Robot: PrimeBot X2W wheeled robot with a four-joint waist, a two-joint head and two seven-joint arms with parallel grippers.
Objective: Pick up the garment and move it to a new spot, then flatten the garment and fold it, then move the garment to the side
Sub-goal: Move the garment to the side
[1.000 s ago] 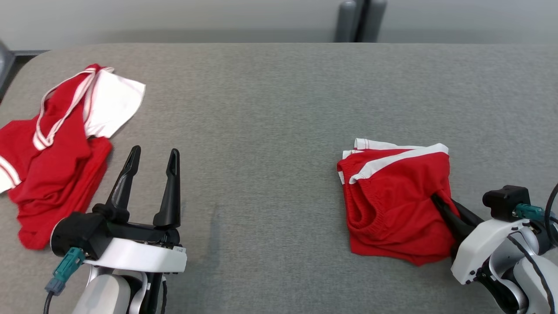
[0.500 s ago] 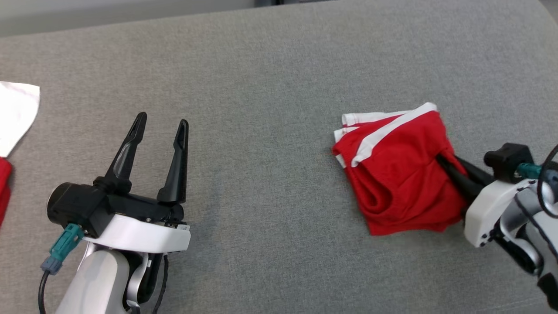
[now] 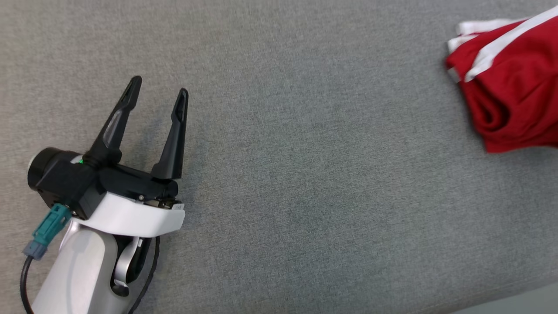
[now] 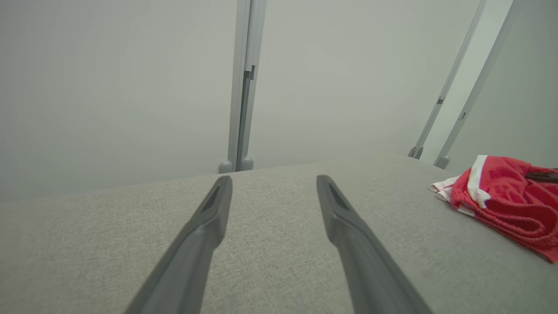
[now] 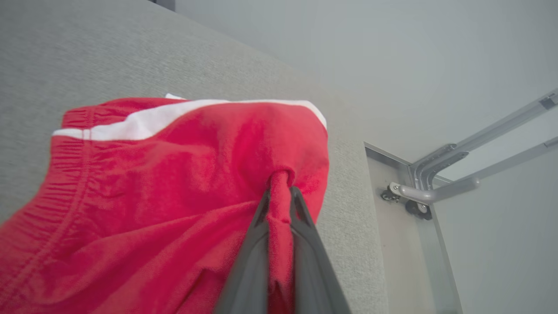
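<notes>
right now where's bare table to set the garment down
The widest bare stretch of table lies between the open left gripper and the garment. Bare surface also runs ahead of that gripper. It is crowded at the head view's upper right, where the right gripper pinches the garment.

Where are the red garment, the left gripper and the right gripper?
red garment (image 3: 514, 100): head view, red cloth below white stripe.
left gripper (image 3: 159, 86): head view, between open fingertips.
right gripper (image 5: 281, 192): right wrist view, between fingertips pinching red garment.
</notes>
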